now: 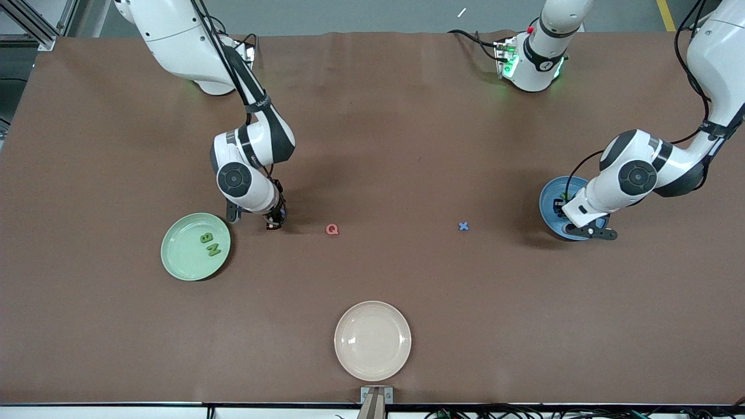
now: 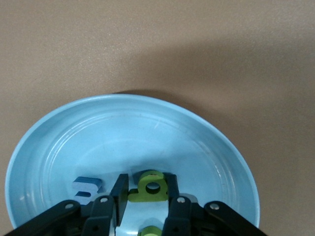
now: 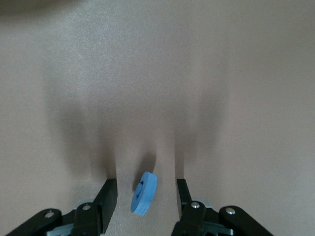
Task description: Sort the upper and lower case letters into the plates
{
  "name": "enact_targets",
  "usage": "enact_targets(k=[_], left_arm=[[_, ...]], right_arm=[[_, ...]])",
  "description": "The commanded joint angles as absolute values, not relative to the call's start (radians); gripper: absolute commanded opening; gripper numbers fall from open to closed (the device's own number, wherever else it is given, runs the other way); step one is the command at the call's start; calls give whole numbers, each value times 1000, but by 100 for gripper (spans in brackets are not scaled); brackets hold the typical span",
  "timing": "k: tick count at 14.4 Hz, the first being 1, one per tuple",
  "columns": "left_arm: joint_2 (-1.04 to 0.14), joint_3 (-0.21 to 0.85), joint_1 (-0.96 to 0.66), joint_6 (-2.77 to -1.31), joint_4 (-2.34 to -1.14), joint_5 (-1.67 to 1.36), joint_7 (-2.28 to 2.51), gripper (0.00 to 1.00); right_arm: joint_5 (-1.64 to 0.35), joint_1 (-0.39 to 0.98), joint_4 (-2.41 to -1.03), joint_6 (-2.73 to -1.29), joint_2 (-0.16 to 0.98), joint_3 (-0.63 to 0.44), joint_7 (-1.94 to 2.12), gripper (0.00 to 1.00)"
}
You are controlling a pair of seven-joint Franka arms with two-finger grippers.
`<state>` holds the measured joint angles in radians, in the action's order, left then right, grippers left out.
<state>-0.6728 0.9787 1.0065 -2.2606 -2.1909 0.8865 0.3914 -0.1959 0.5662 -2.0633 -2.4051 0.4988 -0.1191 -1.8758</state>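
My left gripper (image 2: 145, 181) hangs low over the sky blue plate (image 2: 147, 137) at the left arm's end of the table. It is shut on a green letter with a round hole (image 2: 147, 192). A dark blue letter (image 2: 87, 188) lies in that plate beside it. My right gripper (image 3: 145, 183) is down at the table beside the mint green plate (image 1: 181, 256). Its fingers are open around a round blue letter (image 3: 143, 192) that stands tilted on edge, with a gap on each side. Green letters B (image 1: 206, 237) and N (image 1: 213, 249) lie in the mint plate.
A red Q (image 1: 332, 229) and a small blue x (image 1: 463, 226) lie on the brown table between the two arms. A cream-white plate (image 1: 372, 340) sits near the table edge closest to the front camera. The left arm covers part of the blue plate (image 1: 550, 201).
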Motion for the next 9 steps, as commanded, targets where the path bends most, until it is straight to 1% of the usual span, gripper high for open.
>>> enact_targets(k=[1, 2, 3, 4, 5, 6, 8, 9], left_arm=[[-673, 985, 1015, -2269, -2187, 914, 385, 44], [-664, 986, 1017, -2267, -2187, 914, 379, 71], [-655, 988, 1019, -2261, -2187, 913, 371, 86], [-647, 991, 1019, -2257, -2187, 910, 364, 91], [-637, 1002, 1025, -2240, -2187, 901, 364, 96], [-629, 1038, 1047, -2202, -2187, 894, 362, 98], [-632, 1167, 1130, -2085, -2186, 868, 359, 99], [-634, 1213, 1153, -2044, -2183, 852, 353, 99]], right_arm=[[-183, 578, -2080, -2424, 499, -124, -1896, 34], [-183, 577, -2079, -2424, 499, -124, -1896, 21], [-183, 577, -2079, -2422, 499, -123, -1899, 3], [-183, 571, -2079, -2421, 499, -124, -1899, 0], [-183, 568, -2079, -2418, 497, -124, -1896, 0], [-183, 563, -2077, -2413, 492, -126, -1890, 0], [-181, 529, -2066, -2405, 479, -129, -1826, 0], [-181, 497, -2054, -2393, 457, -129, -1772, 0]])
